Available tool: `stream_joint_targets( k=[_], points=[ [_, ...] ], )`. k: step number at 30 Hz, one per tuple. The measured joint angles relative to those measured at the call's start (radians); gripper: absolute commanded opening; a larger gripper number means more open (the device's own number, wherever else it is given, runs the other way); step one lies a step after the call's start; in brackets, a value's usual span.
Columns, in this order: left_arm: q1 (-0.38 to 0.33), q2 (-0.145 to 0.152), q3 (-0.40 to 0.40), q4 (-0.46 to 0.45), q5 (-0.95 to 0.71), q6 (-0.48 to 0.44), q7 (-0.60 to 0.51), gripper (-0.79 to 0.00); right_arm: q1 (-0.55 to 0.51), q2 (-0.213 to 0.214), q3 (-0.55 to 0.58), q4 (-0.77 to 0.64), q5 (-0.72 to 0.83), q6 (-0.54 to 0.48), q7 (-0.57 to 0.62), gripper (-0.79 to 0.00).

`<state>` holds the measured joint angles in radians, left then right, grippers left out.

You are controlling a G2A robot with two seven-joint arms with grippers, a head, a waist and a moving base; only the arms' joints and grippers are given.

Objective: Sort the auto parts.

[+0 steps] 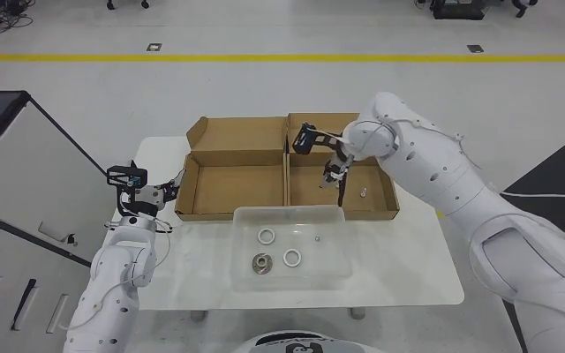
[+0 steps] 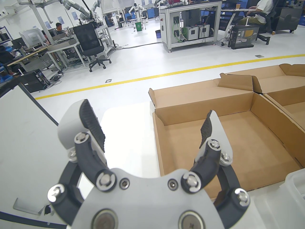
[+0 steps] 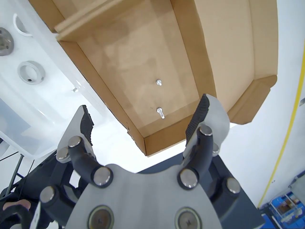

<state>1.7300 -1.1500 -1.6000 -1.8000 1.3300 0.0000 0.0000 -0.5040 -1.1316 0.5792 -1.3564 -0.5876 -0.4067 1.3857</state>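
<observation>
Two small metal bolts lie on the floor of the right cardboard box; one bolt is at that box's right end in the top view. My right gripper hangs open and empty above this box. The clear plastic tray in front holds two pale rings, a metal flange and a tiny screw. My left gripper is open and empty just off the left end of the bare left box.
Both boxes sit side by side at the table's far half, flaps folded open behind them. The tray's corner lies close to the left box's front wall. A white board stands beside the table's left edge.
</observation>
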Motion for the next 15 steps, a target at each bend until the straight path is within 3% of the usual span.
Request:
stream_joint_targets(
  k=[6,15],
  points=[
    [0.000,0.000,0.000,0.000,0.000,0.000,0.000,0.000,-0.034,0.043,0.021,-0.215,0.035,0.024,0.052,0.000],
    [0.000,0.000,0.000,0.000,0.000,0.000,0.000,0.000,0.009,0.123,-0.129,-0.432,0.160,0.066,0.094,0.000]
  ],
)
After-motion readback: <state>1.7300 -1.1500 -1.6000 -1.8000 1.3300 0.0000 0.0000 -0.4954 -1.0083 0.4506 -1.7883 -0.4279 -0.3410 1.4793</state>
